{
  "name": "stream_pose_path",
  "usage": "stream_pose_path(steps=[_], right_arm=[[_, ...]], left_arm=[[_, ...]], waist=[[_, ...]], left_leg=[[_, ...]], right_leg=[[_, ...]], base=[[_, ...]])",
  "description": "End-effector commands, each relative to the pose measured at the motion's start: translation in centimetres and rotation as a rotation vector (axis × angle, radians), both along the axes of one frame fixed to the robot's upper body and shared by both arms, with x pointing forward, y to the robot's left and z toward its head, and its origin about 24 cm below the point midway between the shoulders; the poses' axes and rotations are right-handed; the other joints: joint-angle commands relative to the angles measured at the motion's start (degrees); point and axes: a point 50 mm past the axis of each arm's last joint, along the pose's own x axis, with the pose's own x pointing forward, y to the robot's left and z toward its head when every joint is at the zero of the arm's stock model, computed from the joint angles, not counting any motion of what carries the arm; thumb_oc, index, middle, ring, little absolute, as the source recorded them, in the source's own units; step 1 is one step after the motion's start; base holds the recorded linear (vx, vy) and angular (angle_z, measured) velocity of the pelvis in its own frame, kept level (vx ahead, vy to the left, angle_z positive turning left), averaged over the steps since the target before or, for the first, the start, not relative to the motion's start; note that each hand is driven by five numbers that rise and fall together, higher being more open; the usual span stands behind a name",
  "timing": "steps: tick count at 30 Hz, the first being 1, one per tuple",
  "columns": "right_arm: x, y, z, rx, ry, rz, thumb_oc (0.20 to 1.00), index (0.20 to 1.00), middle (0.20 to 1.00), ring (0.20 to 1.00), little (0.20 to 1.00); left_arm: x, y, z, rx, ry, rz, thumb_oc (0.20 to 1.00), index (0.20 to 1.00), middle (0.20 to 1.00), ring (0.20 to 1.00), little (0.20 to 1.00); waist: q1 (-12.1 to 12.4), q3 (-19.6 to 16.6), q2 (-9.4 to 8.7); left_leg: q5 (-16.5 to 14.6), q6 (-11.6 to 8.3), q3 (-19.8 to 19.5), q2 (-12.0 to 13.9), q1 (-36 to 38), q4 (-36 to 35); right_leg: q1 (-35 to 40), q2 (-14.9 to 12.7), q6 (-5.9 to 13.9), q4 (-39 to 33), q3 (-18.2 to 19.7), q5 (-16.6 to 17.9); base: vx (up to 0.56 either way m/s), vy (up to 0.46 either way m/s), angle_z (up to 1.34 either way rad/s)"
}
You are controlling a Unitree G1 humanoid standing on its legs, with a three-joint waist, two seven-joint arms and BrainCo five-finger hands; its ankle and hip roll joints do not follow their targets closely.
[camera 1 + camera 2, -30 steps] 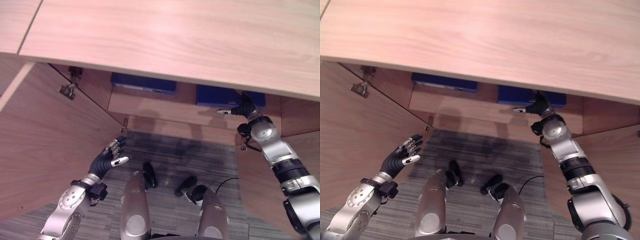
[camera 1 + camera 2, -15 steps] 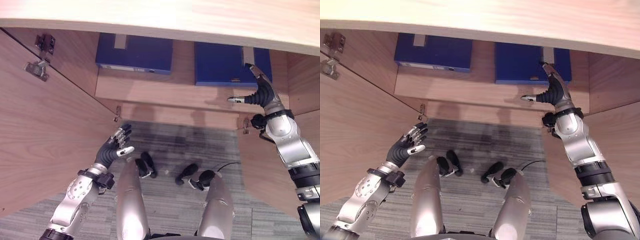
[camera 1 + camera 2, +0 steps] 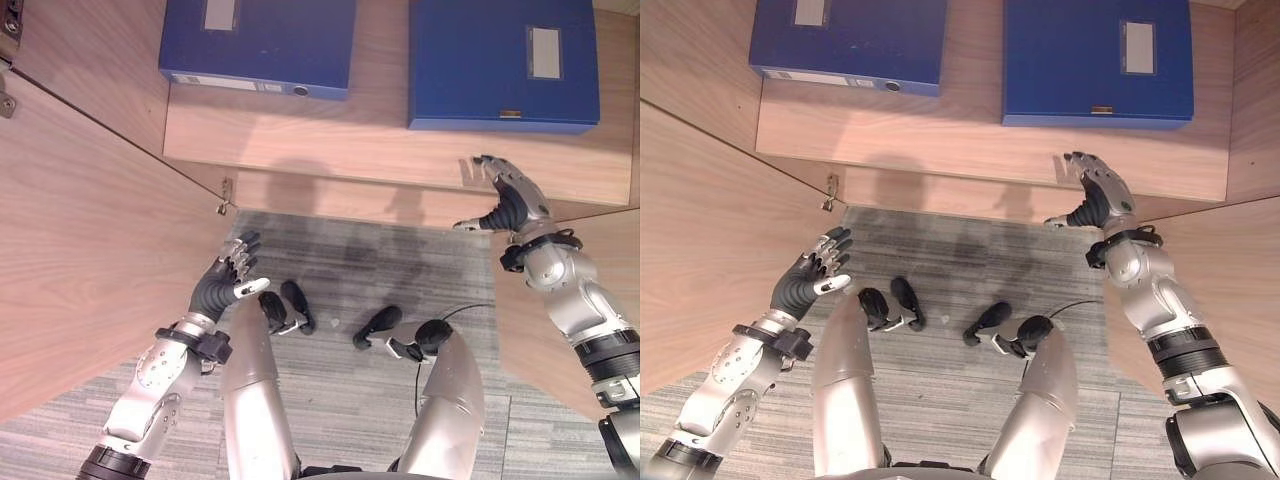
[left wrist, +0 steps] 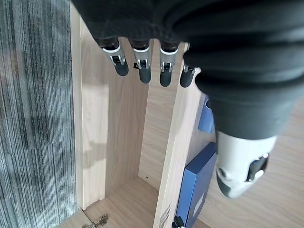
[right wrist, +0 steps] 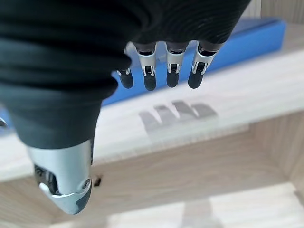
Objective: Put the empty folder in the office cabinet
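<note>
You've got the open cabinet (image 3: pixel 90 260) ahead, two blue folders lying flat on its shelf (image 3: pixel 380 160): left folder (image 3: pixel 262 45), right folder (image 3: pixel 503 62). Your right hand (image 3: pixel 510 205) hovers empty just near of the right folder, fingers relaxed; left hand (image 3: pixel 225 280) hangs open and empty over the carpet (image 3: pixel 340 400).

My head's two eyes look steeply down at the cabinet shelf (image 3: pixel 380 160) and carpet (image 3: pixel 350 400); each wrist camera peers close along my fingers, sharing those blue folders (image 3: pixel 1098 60)

No print can be read; the label (image 3: pixel 544 52) on the right blue folder (image 3: pixel 500 65) looks blank.
</note>
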Motion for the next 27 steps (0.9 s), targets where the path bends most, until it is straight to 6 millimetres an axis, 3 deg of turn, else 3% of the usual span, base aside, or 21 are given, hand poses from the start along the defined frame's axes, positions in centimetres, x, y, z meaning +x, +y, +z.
stream_pose_path(steps=[1, 5, 6, 17, 24, 25, 27], right_arm=[[0.5, -1.5, 3.2, -0.082, -0.097, -0.053, 1.000, 1.000, 1.000, 1.000, 1.000], [1.3, -1.5, 3.4, -0.087, -0.093, -0.071, 1.000, 1.000, 1.000, 1.000, 1.000], [1.7, -1.9, 2.7, -0.085, -0.059, -0.101, 1.000, 1.000, 1.000, 1.000, 1.000], [3.5, -1.6, 4.6, -0.142, -0.069, -0.131, 1.000, 1.000, 1.000, 1.000, 1.000], [4.7, -1.3, 2.2, -0.114, 0.098, -0.155, 1.000, 1.000, 1.000, 1.000, 1.000], [4.7, -1.1, 0.6, -0.090, 0.155, -0.157, 1.000, 1.000, 1.000, 1.000, 1.000], [4.8, -1.0, 0.0, -0.077, 0.178, -0.161, 1.000, 1.000, 1.000, 1.000, 1.000]], left_arm=[[-0.7, -1.5, 2.2, -0.034, -0.132, -0.059, 1.000, 1.000, 1.000, 1.000, 1.000], [-0.7, -1.5, 2.2, -0.040, -0.129, -0.062, 1.000, 1.000, 1.000, 1.000, 1.000], [-0.6, -1.6, 2.1, -0.044, -0.124, -0.068, 1.000, 1.000, 1.000, 1.000, 1.000], [-0.4, -1.8, 1.8, -0.044, -0.102, -0.080, 1.000, 1.000, 1.000, 1.000, 1.000], [-0.2, -1.6, 1.3, -0.037, -0.066, -0.077, 1.000, 1.000, 1.000, 1.000, 1.000], [-0.1, -1.7, 1.2, -0.040, -0.059, -0.078, 1.000, 1.000, 1.000, 1.000, 1.000], [-0.1, -1.7, 1.3, -0.037, -0.059, -0.077, 1.000, 1.000, 1.000, 1.000, 1.000]], waist=[[1.8, -2.9, 1.52], [2.0, -2.9, 1.64], [2.4, -2.8, 1.78], [4.0, -3.2, 2.20], [4.7, -3.2, 2.05], [4.8, -3.2, 2.18], [5.0, -3.2, 2.30]], left_leg=[[-2.7, -4.13, -6.3, 3.8, -1.0, 2.2], [-2.7, -3.95, -6.5, 3.7, -1.4, 2.3], [-2.7, -3.89, -6.6, 3.6, -1.8, 2.5], [-2.7, -3.47, -7.1, 3.0, -3.5, 3.1], [-3.1, -3.22, -7.6, 2.8, -4.1, 4.0], [-3.1, -3.11, -7.8, 2.7, -4.2, 4.2], [-3.2, -3.08, -8.0, 2.6, -4.4, 4.4]], right_leg=[[1.1, -3.3, 5.89, -4.4, 5.2, 1.2], [0.6, -3.6, 5.85, -4.1, 5.3, 1.1], [0.4, -3.9, 5.83, -3.6, 5.3, 0.9], [-0.8, -4.6, 5.83, -2.8, 5.1, 1.0], [-1.2, -5.2, 5.57, -1.7, 5.3, 0.5], [-1.2, -5.3, 5.46, -1.5, 5.3, 0.3], [-1.2, -5.3, 5.41, -1.4, 5.2, 0.3]], base=[[0.00, 0.000, 0.00], [0.00, 0.000, 0.00], [0.00, 0.000, 0.00], [0.00, -0.001, 0.02], [0.00, -0.001, 0.01], [0.00, -0.001, 0.07], [0.00, -0.001, 0.03]])
